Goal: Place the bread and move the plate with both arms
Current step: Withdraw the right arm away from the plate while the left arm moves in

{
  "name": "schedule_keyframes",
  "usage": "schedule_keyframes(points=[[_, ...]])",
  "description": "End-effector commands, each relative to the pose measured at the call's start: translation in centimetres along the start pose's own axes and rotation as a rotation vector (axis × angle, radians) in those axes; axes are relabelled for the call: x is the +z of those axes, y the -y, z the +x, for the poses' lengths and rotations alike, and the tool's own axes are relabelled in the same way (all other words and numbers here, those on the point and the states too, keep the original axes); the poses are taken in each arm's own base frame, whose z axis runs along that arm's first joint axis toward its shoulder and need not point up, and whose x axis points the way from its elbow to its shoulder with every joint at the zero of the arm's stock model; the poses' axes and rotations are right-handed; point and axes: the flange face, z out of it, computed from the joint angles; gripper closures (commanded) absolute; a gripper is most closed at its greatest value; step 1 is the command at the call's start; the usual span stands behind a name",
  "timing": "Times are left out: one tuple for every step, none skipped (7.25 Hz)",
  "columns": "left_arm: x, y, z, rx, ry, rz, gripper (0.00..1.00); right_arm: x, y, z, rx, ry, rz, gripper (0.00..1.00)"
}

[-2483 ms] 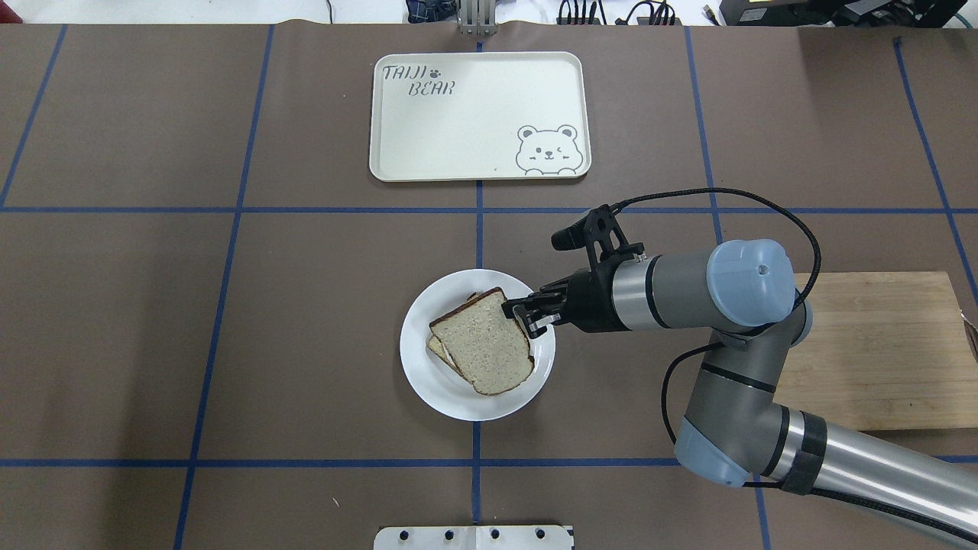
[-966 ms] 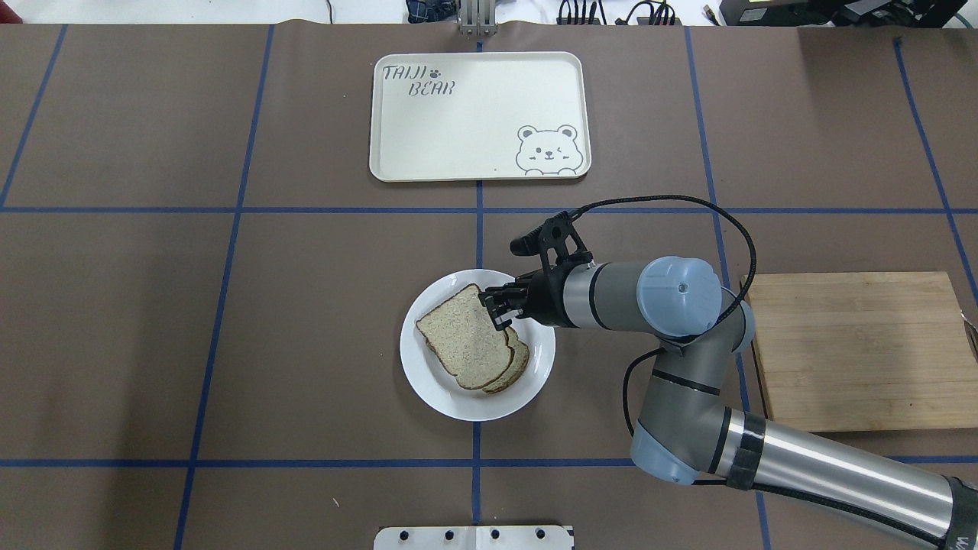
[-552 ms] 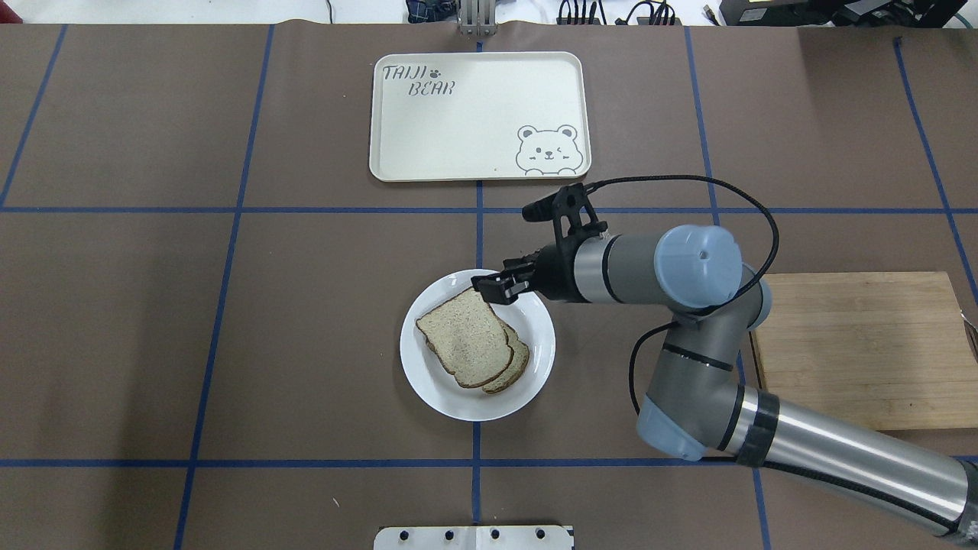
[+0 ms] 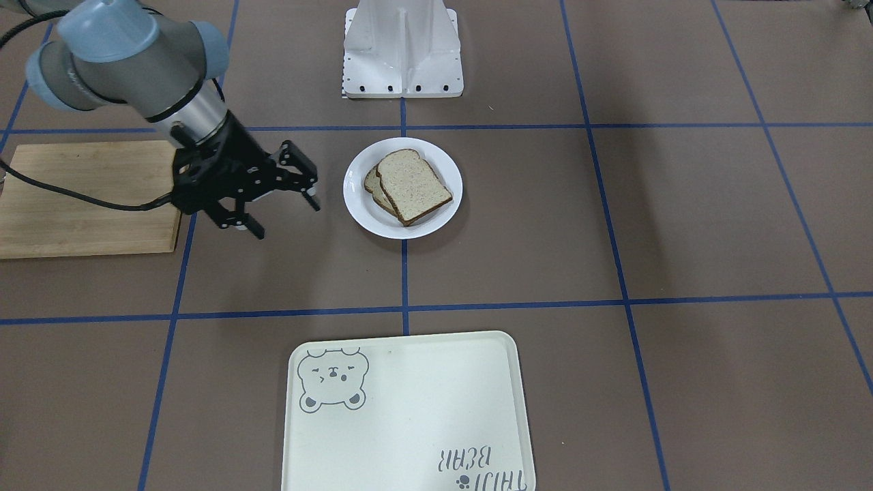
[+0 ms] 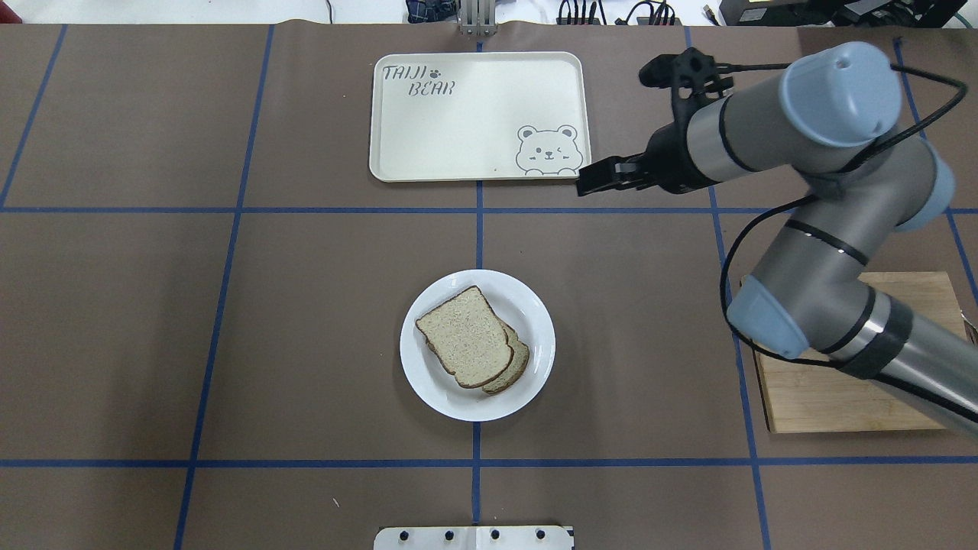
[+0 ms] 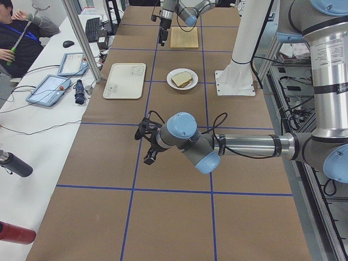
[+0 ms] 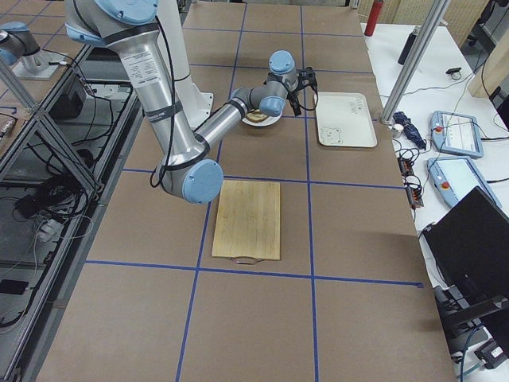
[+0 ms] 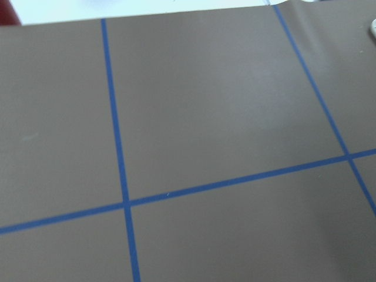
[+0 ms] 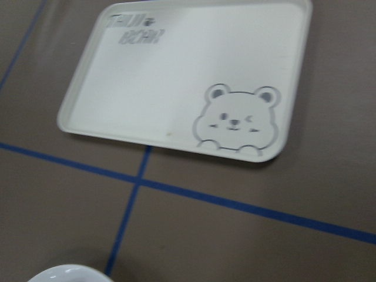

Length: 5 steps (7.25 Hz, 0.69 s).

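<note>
The white plate (image 5: 452, 400) sits mid-table, also in the front view (image 4: 355, 189). The plain bread slice (image 5: 464, 345) lies flat on it, on top of another slice that is mostly hidden (image 4: 412, 185). My right gripper (image 4: 283, 215) is open and empty, raised above the table, well apart from the plate and near the tray's bear corner (image 5: 587, 182). Its wrist view shows the tray and a sliver of the plate rim (image 9: 67, 273). My left gripper (image 6: 149, 157) shows only in the exterior left view, far from the plate; it is open.
A cream bear tray (image 5: 474, 114) lies beyond the plate, nearest in the front view (image 4: 409, 409). A wooden cutting board (image 5: 840, 397) lies at the right under my right arm. The white robot base (image 4: 402, 48) stands on the near side of the plate.
My right gripper let go of the bread on the plate, over the other slice, then rose and swung away to the back right, near the tray.
</note>
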Motion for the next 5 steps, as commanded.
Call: schedule_keyframes(points=[[4.3,2.3,5.0,0.09,-0.116,-0.061,0.01,-1.9,0.8,13.3,0.066,-0.217,-0.038,0.0],[5.6,4.5,7.8,-0.062,-0.152,-0.069,0.01,-3.4,0.3,19.0,-0.014,-0.269,-0.092,0.0],[8.0,5.9,12.3,-0.182,-0.223,-0.091,0.01,-6.0,0.3,24.4,-0.066,-0.3,-0.156,0.0],[9.8,6.9,16.4,-0.264,-0.295,-0.101,0.01,-9.2,-0.8,30.1,-0.145,-0.321,-0.194,0.0],[11.7,8.1,20.0,-0.264,-0.317,-0.09,0.01,-11.5,-2.1,34.3,-0.166,-0.321,-0.228,0.0]])
